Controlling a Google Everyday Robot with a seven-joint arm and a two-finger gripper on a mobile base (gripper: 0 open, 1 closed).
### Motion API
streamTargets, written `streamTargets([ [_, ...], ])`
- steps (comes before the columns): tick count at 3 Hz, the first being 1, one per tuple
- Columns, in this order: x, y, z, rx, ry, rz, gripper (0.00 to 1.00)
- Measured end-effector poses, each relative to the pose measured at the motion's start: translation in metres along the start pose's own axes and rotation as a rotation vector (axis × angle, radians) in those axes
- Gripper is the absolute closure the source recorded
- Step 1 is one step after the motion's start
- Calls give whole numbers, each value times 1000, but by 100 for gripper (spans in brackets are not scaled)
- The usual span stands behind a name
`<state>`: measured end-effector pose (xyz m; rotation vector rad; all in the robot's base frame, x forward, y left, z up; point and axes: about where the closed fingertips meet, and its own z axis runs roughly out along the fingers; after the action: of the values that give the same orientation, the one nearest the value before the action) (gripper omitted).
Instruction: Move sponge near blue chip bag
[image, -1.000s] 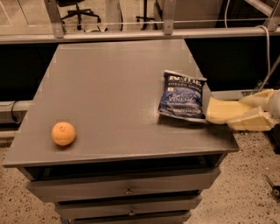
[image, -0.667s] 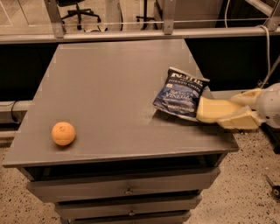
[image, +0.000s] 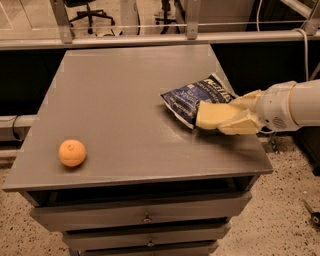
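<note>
Item: tool (image: 228, 116), cream-coloured two-finger unit on a white arm (image: 295, 106) entering from the right edge, positioned low over the right side of the surface (image: 115, 100); its fingers (image: 240, 124) stand one above and one below the sponge and are clamped on it. Item: sponge (image: 210, 114), pale yellow soft block, held in the tool with its free end pointing left, at the lower right edge of the blue chip bag and touching or slightly overlapping it. Item: blue chip bag (image: 192, 96), dark blue, crinkled, white lettering, lying flat and angled on the right half of the surface, near the right edge. Item: orange fruit (image: 72, 152), round, resting alone near the front left corner, well apart from bag, sponge and tool. Item: surface, grey flat top of a cabinet with stacked drawers (image: 145, 217) beneath its front edge. Surroundings: speckled floor (image: 280, 220) to the right of the cabinet; office chair base (image: 92, 17) visible behind a horizontal rail (image: 150, 39) at the far side.
</note>
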<state>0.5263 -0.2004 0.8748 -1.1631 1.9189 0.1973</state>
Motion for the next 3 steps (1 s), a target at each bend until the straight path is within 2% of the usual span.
streamTargets([
  [1,-12,5,21,-17,-12,3,100],
  [3,-5,9,21,-10,15,32,100],
])
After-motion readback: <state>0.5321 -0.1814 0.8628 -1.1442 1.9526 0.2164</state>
